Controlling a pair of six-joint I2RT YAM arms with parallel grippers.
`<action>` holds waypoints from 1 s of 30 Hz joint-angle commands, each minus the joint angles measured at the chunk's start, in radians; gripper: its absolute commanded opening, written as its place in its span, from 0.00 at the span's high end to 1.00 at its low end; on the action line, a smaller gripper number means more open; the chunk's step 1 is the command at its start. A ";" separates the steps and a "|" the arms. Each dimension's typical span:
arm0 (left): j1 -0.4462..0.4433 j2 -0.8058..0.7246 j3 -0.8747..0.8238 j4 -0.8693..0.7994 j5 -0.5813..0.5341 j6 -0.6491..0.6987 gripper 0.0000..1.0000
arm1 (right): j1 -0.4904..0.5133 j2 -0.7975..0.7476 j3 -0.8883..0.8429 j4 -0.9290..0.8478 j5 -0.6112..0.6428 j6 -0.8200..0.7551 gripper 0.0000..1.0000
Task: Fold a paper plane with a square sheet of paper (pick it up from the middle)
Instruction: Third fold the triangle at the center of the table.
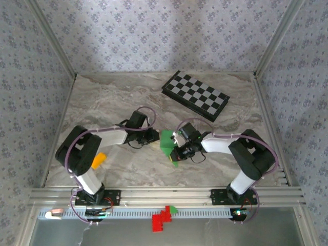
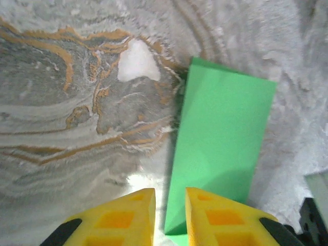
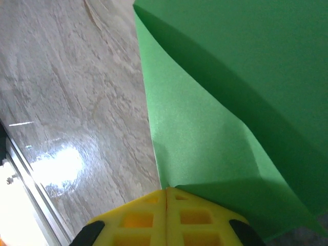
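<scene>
Locate the sheet of paper [image 1: 166, 139] near the middle of the table [image 1: 128, 102] — bright green and partly folded. The right gripper [image 3: 166, 190] is closed: its yellow fingertips meet on one edge of the sheet, which rises from them in a creased flap. The left gripper [image 2: 170, 192] stands slightly open — a narrow gap between its fingers, at the near corner of the folded sheet; you cannot tell whether it touches. The checkerboard [image 1: 196, 95] lies at the back, just right of centre; an orange block [image 1: 98, 160] lies beside the left arm.
</scene>
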 commanded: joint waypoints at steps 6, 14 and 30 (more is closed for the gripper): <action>0.002 -0.206 -0.128 0.000 -0.008 0.046 0.68 | -0.056 -0.194 -0.017 -0.027 -0.052 0.021 0.77; -0.001 -0.250 -0.190 0.051 0.055 0.086 0.51 | 0.058 -0.226 0.045 -0.117 0.246 0.028 0.70; -0.093 -0.099 -0.092 0.040 0.068 0.103 0.41 | 0.007 -0.055 0.049 -0.074 0.241 -0.006 0.79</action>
